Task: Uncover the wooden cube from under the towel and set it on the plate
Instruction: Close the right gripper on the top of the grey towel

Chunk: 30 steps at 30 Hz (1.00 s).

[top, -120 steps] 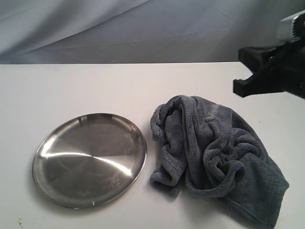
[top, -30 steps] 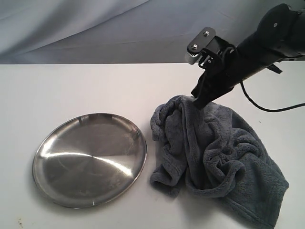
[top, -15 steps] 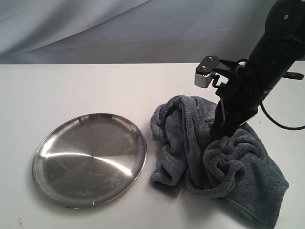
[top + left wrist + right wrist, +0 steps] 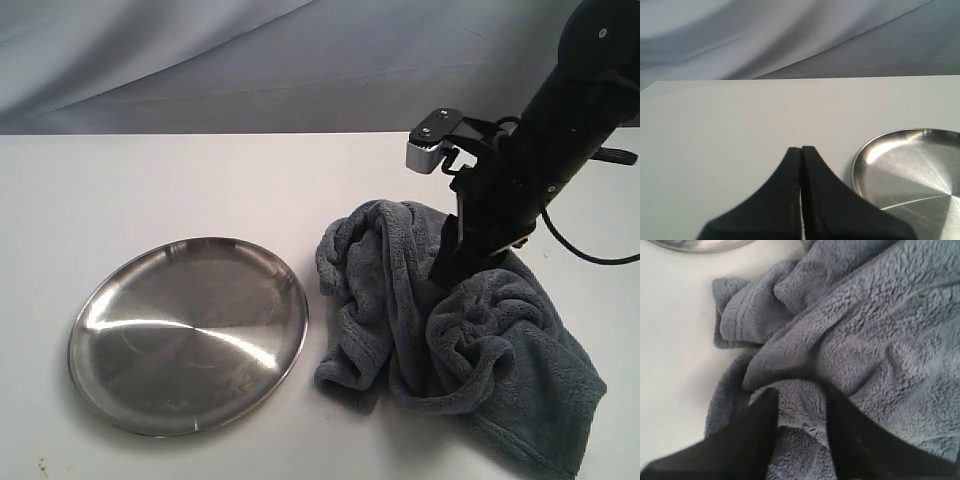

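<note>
Right wrist view is giving the closest look. The right gripper point(image 4: 801, 392) is reaching down into the towel point(image 4: 865, 340), its two black fingers point(image 4: 757, 440) standing partly apart at the bottom of the frame. A thick ridge of fleece is filling the gap between them. It is not pinching that ridge yet; the fingers are still opening. A sliver of the plate point(image 4: 695, 244) is showing at the upper left edge.

The wooden cube is not showing in any view. I judge it is lying under the heap, somewhere below or beside these fingers, so the coming move is turning on lifting the fleece up and away.

In the exterior view, the towel is sprawling from the centre toward the lower right corner, its long axis running along that diagonal. The right arm is coming in from the upper right and meeting the heap near its middle. The plate is lying well to the left, just beside the towel's left edge, on the white table point(image 4: 150, 180). The right arm is clearly the nearer one to the heap.

Left wrist view is adding what the others lack. The left gripper point(image 4: 801, 152) is hanging with its fingers pressed together, holding nothing, and the plate's rim is sitting at the lower right of that frame.
</note>
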Each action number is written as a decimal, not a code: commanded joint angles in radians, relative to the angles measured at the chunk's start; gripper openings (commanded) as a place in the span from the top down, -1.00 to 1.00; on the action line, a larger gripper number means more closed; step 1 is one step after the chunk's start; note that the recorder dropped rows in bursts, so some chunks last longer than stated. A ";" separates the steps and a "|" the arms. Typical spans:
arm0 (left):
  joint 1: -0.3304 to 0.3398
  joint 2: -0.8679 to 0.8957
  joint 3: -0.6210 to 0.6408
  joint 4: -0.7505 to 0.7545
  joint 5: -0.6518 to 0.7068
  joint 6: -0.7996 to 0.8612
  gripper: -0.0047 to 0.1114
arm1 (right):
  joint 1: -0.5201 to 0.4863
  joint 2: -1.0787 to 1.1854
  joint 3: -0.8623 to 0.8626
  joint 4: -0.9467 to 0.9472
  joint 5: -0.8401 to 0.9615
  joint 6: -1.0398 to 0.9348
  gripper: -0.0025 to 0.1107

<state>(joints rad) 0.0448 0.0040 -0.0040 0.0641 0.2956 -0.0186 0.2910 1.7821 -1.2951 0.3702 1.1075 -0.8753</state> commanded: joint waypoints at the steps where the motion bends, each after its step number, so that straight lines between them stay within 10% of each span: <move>1: 0.002 -0.004 0.004 -0.002 -0.011 -0.004 0.92 | 0.003 -0.010 0.007 0.058 -0.068 -0.083 -0.33; 7: 0.002 -0.004 0.004 -0.002 -0.011 -0.004 0.92 | 0.050 -0.010 0.007 0.038 -0.264 -0.142 -0.83; 30: 0.002 -0.004 0.004 -0.002 -0.011 -0.004 0.92 | 0.071 0.144 0.007 0.040 -0.530 0.045 -0.77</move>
<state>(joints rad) 0.0448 0.0040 -0.0040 0.0641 0.2956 -0.0186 0.3591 1.9224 -1.2951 0.4091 0.5935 -0.8353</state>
